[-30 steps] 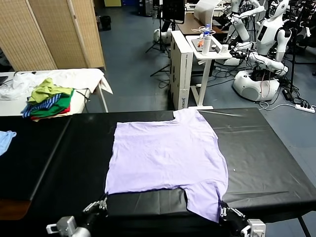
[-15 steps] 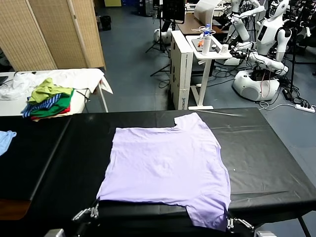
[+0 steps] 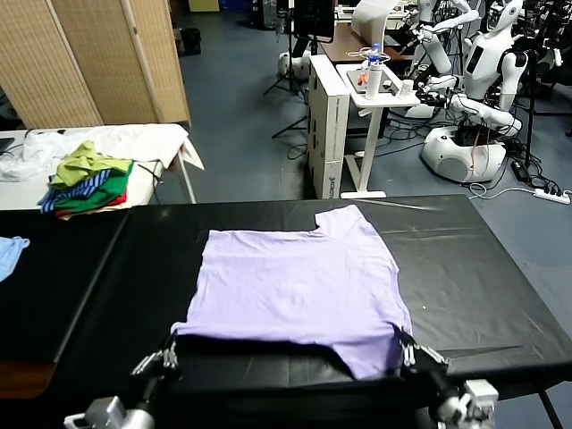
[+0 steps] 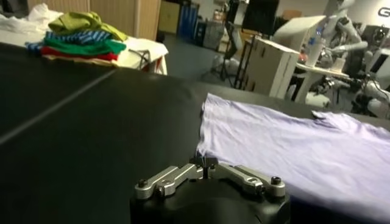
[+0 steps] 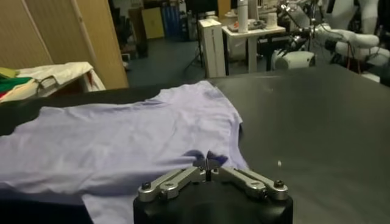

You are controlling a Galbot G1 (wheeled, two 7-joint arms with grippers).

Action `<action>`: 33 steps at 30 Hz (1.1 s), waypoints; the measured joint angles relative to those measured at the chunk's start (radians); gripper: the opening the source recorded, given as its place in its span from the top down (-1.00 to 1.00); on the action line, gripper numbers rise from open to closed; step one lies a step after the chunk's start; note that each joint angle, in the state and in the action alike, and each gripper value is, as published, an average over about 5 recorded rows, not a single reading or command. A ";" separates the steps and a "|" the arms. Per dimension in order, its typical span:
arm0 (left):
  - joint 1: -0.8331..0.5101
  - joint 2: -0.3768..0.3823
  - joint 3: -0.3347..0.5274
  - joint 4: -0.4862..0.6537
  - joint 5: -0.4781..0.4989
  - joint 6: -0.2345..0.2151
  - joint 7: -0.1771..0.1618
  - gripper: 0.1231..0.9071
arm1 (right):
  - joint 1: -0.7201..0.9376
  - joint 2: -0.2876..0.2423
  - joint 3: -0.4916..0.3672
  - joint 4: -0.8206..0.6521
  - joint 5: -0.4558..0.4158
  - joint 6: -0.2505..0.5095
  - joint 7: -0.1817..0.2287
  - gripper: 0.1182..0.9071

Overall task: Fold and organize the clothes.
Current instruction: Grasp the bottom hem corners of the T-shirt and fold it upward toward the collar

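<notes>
In the head view the lavender T-shirt (image 3: 299, 290) lies spread and unfolded in the middle of the black table (image 3: 474, 268), its near side pinched by the left gripper (image 3: 166, 358) at lower left and the right gripper (image 3: 404, 350) at lower right. In the left wrist view the left gripper (image 4: 206, 165) is clamped on the shirt's corner at bottom centre. The right wrist view shows the right gripper (image 5: 209, 165) likewise closed on fabric, so I judge folding is barely begun.
</notes>
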 joint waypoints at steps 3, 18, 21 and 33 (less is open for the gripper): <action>-0.044 0.007 0.012 0.028 0.012 0.003 0.002 0.94 | 0.061 -0.005 -0.032 -0.036 -0.003 -0.008 0.002 0.94; -0.208 0.095 0.080 0.155 0.023 0.017 0.003 0.94 | 0.175 0.021 -0.098 -0.166 -0.065 -0.009 -0.001 0.94; -0.224 0.103 0.082 0.171 0.022 0.017 0.002 0.94 | 0.178 0.026 -0.098 -0.177 -0.066 -0.016 -0.004 0.94; -0.252 0.098 0.090 0.200 0.017 0.028 -0.001 0.05 | 0.095 0.000 -0.028 -0.064 -0.037 -0.116 -0.033 -0.37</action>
